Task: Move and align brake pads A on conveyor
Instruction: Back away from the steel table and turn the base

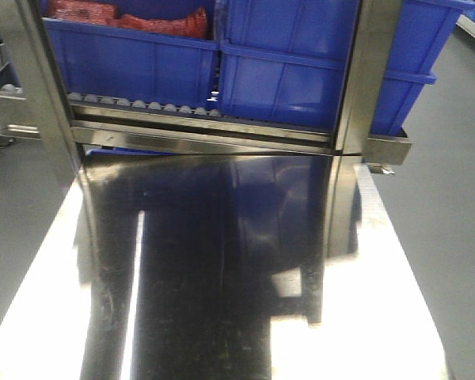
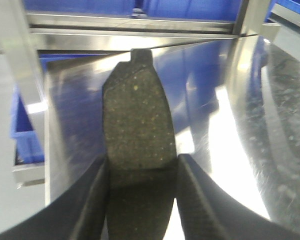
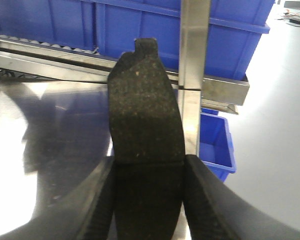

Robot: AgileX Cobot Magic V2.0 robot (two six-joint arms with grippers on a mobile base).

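Your left gripper clamps a pad between its jaws; your right gripper clamps another pad likewise.

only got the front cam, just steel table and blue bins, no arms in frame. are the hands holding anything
Observer: Yes. The left hand is shut on a brake pad, tab end pointing away from the wrist.
Operator: and the right
Observer: The right hand grips a second brake pad the same way.
Operator: over the conveyor yet
Observer: No, the conveyor shows beyond the table in the right wrist view; only the steel table lies below.
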